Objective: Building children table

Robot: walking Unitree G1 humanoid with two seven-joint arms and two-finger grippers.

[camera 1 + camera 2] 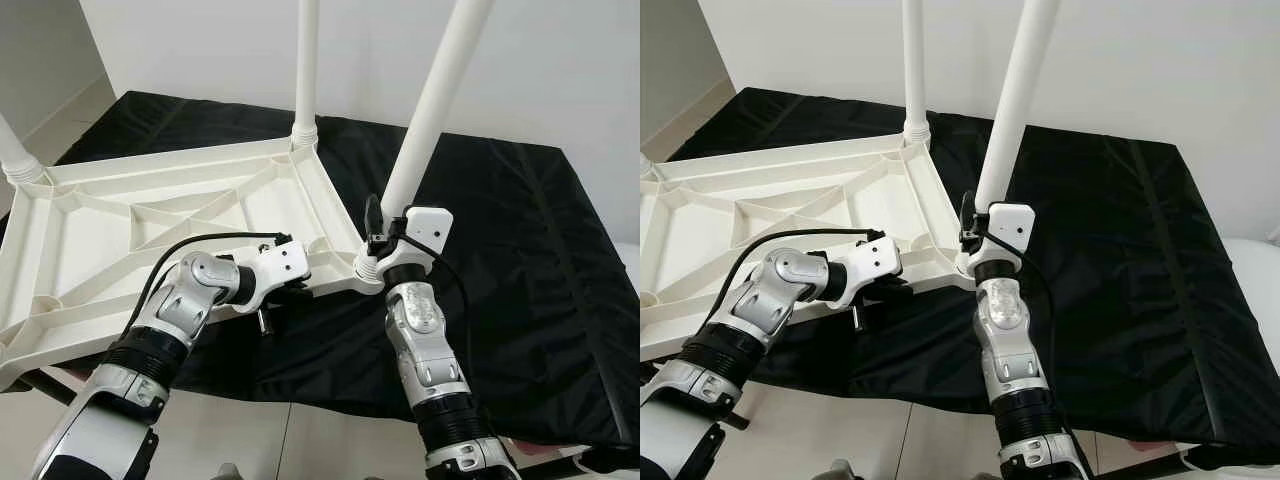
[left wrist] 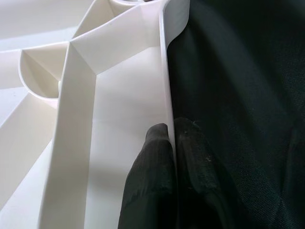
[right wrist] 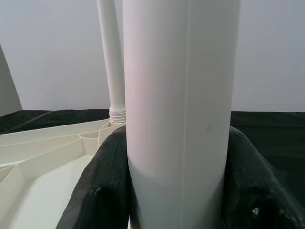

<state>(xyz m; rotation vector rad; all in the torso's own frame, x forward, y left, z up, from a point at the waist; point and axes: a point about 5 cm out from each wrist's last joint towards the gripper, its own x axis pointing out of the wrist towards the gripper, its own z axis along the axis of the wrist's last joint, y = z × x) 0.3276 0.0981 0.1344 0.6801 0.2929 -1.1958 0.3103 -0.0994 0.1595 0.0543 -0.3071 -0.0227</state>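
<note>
White ribbed plastic tabletop (image 1: 150, 230) is laid upside down on black cloth (image 1: 520, 240); its rim is pinched by the left gripper (image 2: 169, 157). At its near corner, the white tubular leg (image 1: 430, 110) is clamped by the right gripper (image 3: 176, 191) and should be kept upright while twisted.

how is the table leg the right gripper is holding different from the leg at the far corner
The held leg leans, tilting toward the robot's right as it rises; the far leg stands straight up from the tabletop. The held leg is clamped near its base by the right gripper; nothing touches the far leg. Both are white, round, and rise from corner sockets with ribbed collars.
</note>
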